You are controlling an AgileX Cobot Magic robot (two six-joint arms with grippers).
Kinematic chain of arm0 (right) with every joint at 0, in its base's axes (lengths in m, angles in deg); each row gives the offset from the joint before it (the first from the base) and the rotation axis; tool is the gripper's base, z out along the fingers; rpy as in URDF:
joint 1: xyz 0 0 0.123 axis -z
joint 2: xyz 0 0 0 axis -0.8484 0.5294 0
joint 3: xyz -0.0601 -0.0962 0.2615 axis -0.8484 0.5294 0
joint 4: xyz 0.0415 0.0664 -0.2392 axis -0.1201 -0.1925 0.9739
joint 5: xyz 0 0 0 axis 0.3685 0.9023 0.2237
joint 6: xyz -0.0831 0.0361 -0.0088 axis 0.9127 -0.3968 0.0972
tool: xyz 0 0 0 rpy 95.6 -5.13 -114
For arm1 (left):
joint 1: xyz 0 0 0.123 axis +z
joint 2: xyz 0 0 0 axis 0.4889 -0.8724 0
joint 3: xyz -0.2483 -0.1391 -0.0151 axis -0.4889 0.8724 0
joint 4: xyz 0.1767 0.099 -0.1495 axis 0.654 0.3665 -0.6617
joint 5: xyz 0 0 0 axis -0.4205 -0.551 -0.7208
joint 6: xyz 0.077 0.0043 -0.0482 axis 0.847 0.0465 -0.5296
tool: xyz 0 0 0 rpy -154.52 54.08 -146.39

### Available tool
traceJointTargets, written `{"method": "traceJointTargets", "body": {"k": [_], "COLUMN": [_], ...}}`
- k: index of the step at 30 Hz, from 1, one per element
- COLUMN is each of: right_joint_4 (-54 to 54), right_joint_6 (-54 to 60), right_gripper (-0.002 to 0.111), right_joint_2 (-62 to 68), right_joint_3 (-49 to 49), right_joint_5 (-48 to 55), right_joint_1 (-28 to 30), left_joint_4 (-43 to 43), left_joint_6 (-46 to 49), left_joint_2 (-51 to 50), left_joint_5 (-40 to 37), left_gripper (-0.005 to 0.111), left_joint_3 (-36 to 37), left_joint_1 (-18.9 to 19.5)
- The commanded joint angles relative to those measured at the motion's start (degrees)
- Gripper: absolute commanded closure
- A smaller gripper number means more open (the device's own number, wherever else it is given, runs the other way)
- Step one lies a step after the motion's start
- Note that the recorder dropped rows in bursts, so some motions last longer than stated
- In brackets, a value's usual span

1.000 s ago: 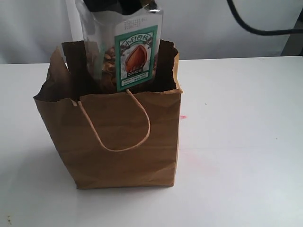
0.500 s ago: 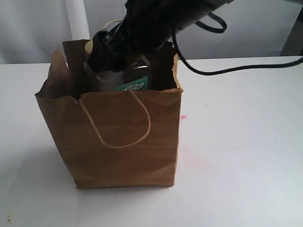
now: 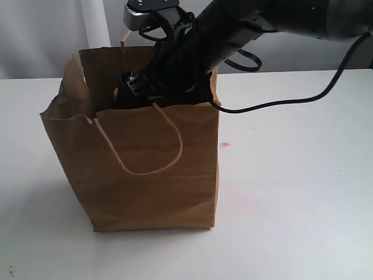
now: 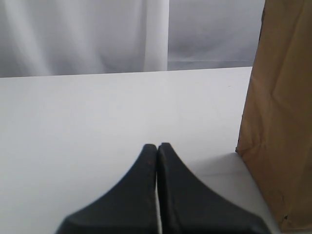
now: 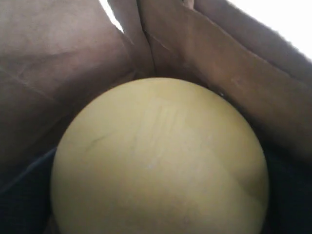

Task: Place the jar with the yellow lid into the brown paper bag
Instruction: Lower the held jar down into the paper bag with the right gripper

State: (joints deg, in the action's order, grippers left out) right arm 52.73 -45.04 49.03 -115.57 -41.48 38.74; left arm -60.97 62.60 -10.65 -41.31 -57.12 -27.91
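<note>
The white bench is filling the foreground along its near edge. Behind that strip, left of the middle, the brown paper bag is standing upright, its front loop handle hanging flat against the front wall. A small pink mark is showing on the bench just beside the bag, on the side facing the right edge.

The left gripper is hovering low over the bench with one wall of the bag rising near it. Its two black fingers are pressing together with nothing between them.

At the bag's uneven top rim, the right arm is reaching down from the far right into the mouth. The right gripper is sitting below the rim, its tips hidden behind the front wall.

The yellow-lidded jar is sitting inside the bag. In the right wrist view its round yellow lid is filling most of the picture, with brown paper walls closing in around it. Dark shapes are flanking the lid, too blurred to show whether the fingers are clamping the jar or standing apart, so I cannot tell. From the exterior view the jar is hidden.

Farther back, a second handle is poking above the rear rim. A black cable is trailing from the arm toward the bench's far right corner. Beyond the far edge a pale curtain is hanging.
</note>
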Motion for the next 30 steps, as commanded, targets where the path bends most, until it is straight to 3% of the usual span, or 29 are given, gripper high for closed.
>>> {"method": "traceJointTargets", "body": {"k": [1,30], "right_joint_4": [0.36,2.33], "right_joint_6": [-0.32,-0.51], "right_gripper": [0.108,0.108], "right_joint_2": [-0.04,3.46], "right_joint_3": [-0.31,-0.31], "right_joint_5": [-0.35,6.37], "right_joint_1": [-0.25,-0.25], "left_joint_4": [-0.22,-0.22], "left_joint_6": [-0.22,-0.22], "left_joint_2": [-0.17,-0.17], "left_joint_5": [0.45,0.45], "left_gripper": [0.106,0.106], "left_joint_3": [-0.13,-0.13], "left_joint_1": [-0.15,-0.15]}}
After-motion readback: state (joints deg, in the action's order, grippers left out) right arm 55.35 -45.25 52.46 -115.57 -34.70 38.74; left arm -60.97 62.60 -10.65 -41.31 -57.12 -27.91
